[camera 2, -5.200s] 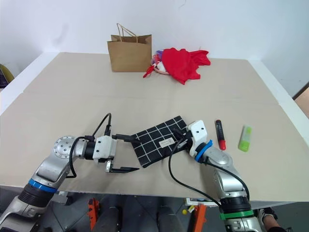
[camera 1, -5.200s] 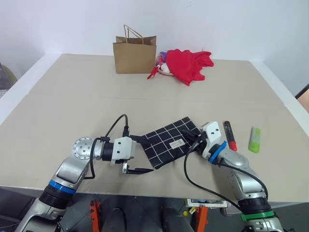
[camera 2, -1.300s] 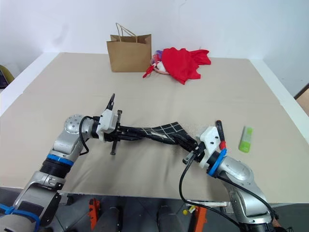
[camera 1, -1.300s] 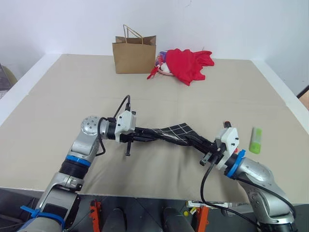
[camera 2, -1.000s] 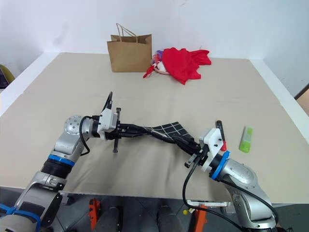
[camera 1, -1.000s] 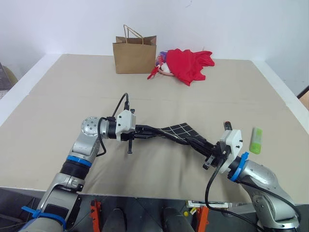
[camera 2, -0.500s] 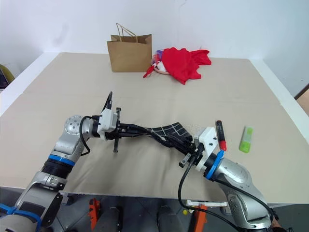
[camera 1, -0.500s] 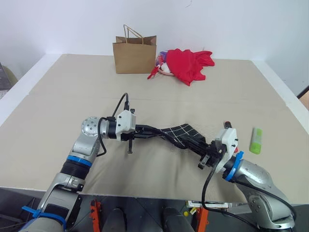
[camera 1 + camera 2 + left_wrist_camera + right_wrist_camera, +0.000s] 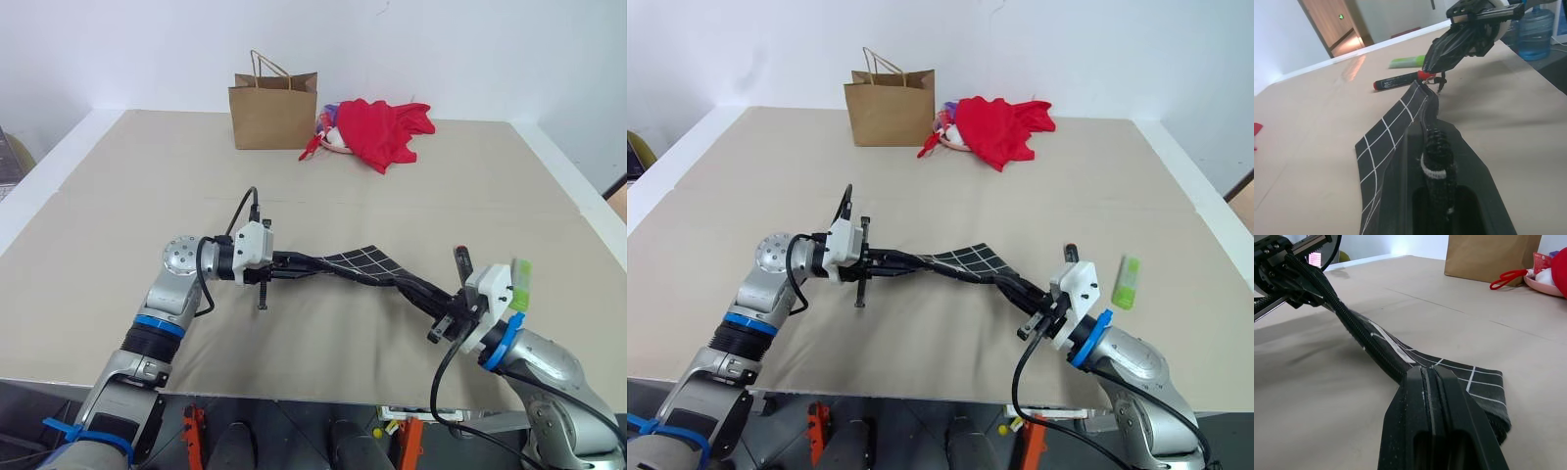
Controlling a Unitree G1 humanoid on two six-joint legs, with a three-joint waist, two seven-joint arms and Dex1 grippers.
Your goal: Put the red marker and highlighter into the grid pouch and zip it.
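Grid pouch [image 9: 358, 264] is held stretched above the surface [image 9: 127, 196], long axis running between left gripper [image 9: 290, 261] and right gripper [image 9: 427, 291], each clamped shut on one end. Red marker [image 9: 460, 262] and highlighter [image 9: 520, 282] are seen on the surface just beyond the right gripper, the nearer arm.

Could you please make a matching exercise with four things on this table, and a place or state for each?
Things:
1. grid pouch
2. highlighter
3. paper bag
4. red cloth

Places or states:
A. standing upright at the far side of the table
B. held stretched between both pincers
C. lying on the table by the right arm
D. crumpled beside the paper bag

Pairs: 1-B, 2-C, 3-A, 4-D
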